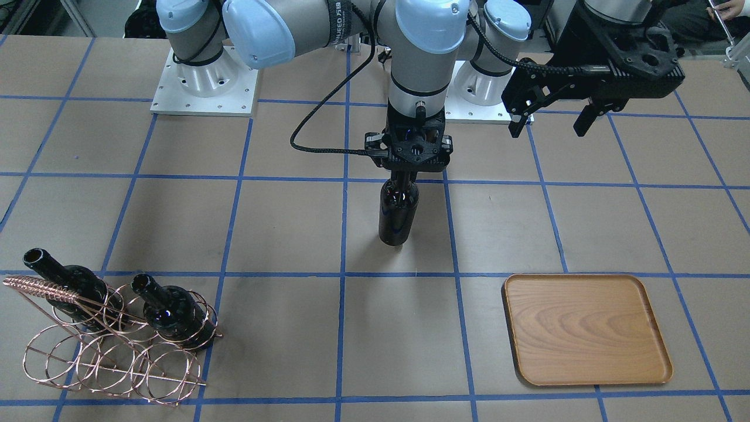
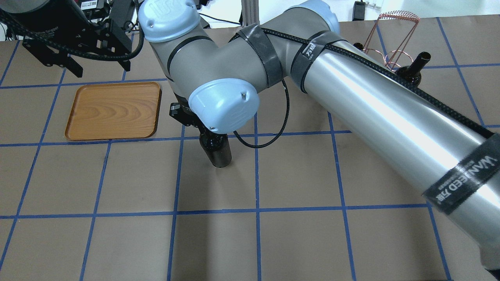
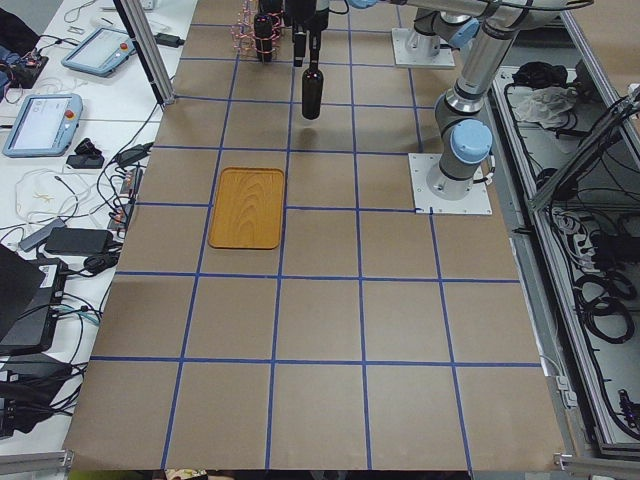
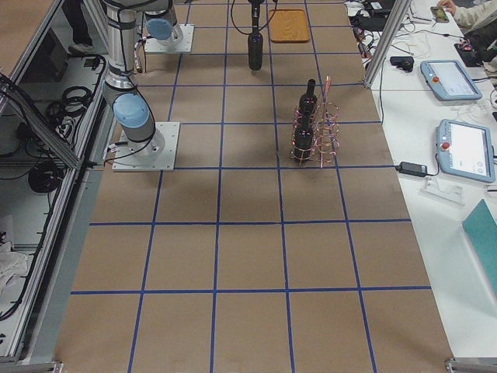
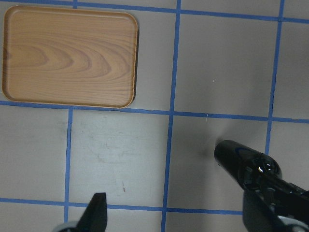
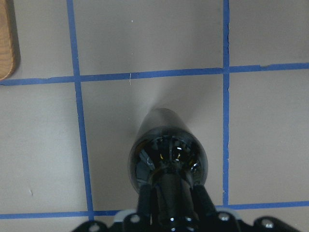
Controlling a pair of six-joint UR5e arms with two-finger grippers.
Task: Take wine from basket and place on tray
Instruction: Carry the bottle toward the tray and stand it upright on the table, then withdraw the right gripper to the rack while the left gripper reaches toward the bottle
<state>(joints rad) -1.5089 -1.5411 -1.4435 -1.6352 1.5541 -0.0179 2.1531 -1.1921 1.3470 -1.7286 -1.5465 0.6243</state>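
Note:
My right gripper (image 1: 404, 176) is shut on the neck of a black wine bottle (image 1: 398, 214) and holds it upright over the middle of the table. The bottle also shows in the overhead view (image 2: 216, 150) and in the right wrist view (image 6: 166, 154). The wooden tray (image 1: 586, 328) lies flat and bare, apart from the bottle, toward the robot's left. My left gripper (image 1: 549, 130) is open and empty, raised behind the tray. The copper wire basket (image 1: 111, 346) stands at the robot's far right with two more black bottles (image 1: 70, 281) (image 1: 170, 310) in its rings.
The table is brown with a blue tape grid. The arm bases (image 1: 205, 88) stand at the robot's side. Operators' desks with tablets (image 4: 466, 148) and cables run along the far edge, beyond the tray and basket.

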